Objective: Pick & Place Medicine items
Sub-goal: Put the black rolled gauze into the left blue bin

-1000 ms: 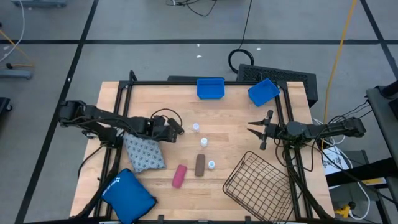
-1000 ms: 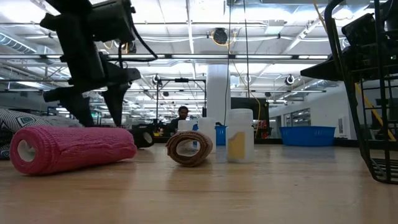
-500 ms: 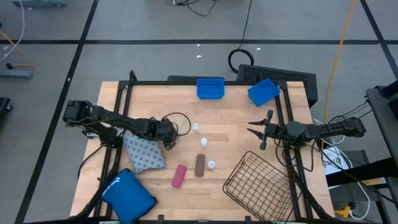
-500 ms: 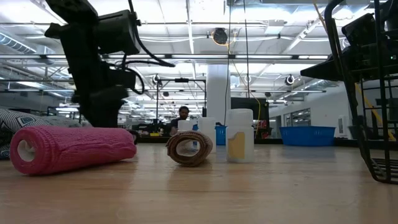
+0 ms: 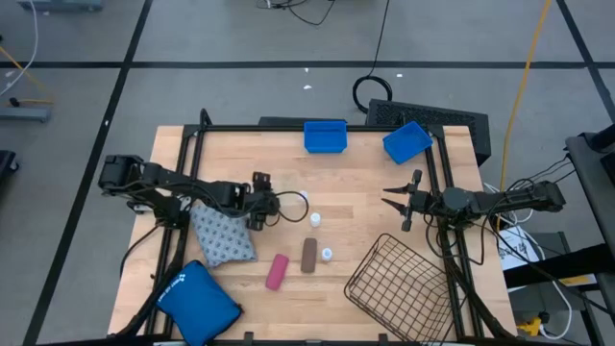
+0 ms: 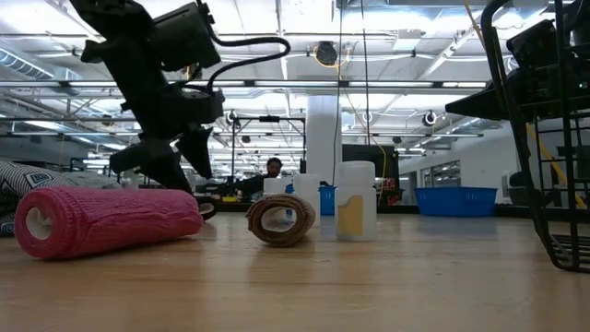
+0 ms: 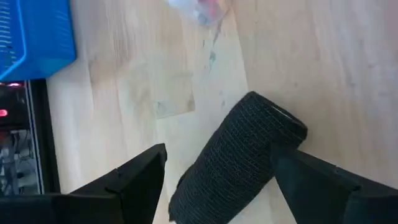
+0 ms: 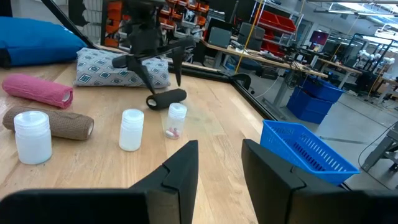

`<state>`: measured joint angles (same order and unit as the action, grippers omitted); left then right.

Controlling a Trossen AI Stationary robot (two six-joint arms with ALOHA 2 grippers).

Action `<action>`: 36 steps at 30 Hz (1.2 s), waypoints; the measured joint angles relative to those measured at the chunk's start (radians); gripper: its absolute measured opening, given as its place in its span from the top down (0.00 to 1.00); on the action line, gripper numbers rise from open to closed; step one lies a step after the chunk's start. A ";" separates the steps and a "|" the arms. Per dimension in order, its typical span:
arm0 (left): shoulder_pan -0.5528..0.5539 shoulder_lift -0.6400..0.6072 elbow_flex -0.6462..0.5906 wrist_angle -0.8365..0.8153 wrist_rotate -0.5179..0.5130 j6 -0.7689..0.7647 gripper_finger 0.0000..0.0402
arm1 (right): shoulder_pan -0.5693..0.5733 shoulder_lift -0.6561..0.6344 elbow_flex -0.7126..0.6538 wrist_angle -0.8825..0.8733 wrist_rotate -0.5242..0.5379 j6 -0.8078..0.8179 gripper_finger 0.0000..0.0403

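I hold the left gripper (image 7: pixel 217 180) over the short black wrapped roll (image 7: pixel 239 155), fingers spread apart on either side of it and not yet clamped. The roll lies flat on the pale wooden table (image 5: pixel 365 173), near the table's middle, just beside a small white vial (image 8: pixel 176 120).

Hazards from this position:
- The roll sits at an angle between my fingers. If I close without squaring up, I judge it could pivot and squirt out.
- It is cylindrical; a glancing fingertip could set it rolling into the vial and tip it.
- Descending too far would drive the fingertips into the tabletop.

The right gripper (image 8: pixel 217 171) waits near the dark wire basket (image 5: pixel 399 284), fingers slightly apart and holding nothing.
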<state>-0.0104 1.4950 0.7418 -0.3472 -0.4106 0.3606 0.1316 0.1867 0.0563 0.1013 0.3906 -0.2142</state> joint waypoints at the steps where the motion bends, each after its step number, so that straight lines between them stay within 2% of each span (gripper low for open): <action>1: 0.010 0.003 0.000 -0.001 0.014 0.004 0.27 | 0.000 0.000 0.000 0.000 0.000 0.000 0.71; 5: 0.043 0.027 0.001 -0.032 0.084 0.007 0.27 | 0.000 -0.001 0.000 0.000 0.000 0.000 0.71; 12: 0.101 0.086 0.005 -0.079 0.097 0.046 0.27 | 0.000 0.000 0.000 0.000 0.000 0.000 0.71; 19: 0.123 0.090 0.004 -0.112 0.105 -0.181 0.27 | 0.000 0.000 0.000 0.000 0.000 0.000 0.71; 23: 0.121 0.081 0.003 -0.189 0.147 -0.263 0.27 | 0.000 0.000 0.000 0.000 0.000 0.000 0.71; 27: 0.120 0.081 0.005 -0.263 0.148 -0.347 0.27 | 0.000 0.000 0.000 0.000 0.000 0.000 0.71; 36: 0.121 0.082 0.003 -0.306 0.187 -0.412 0.27 | 0.000 0.000 0.000 0.000 0.000 0.000 0.71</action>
<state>0.1104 1.5772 0.7446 -0.6529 -0.2240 -0.0517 0.1316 0.1867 0.0563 0.1013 0.3904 -0.2142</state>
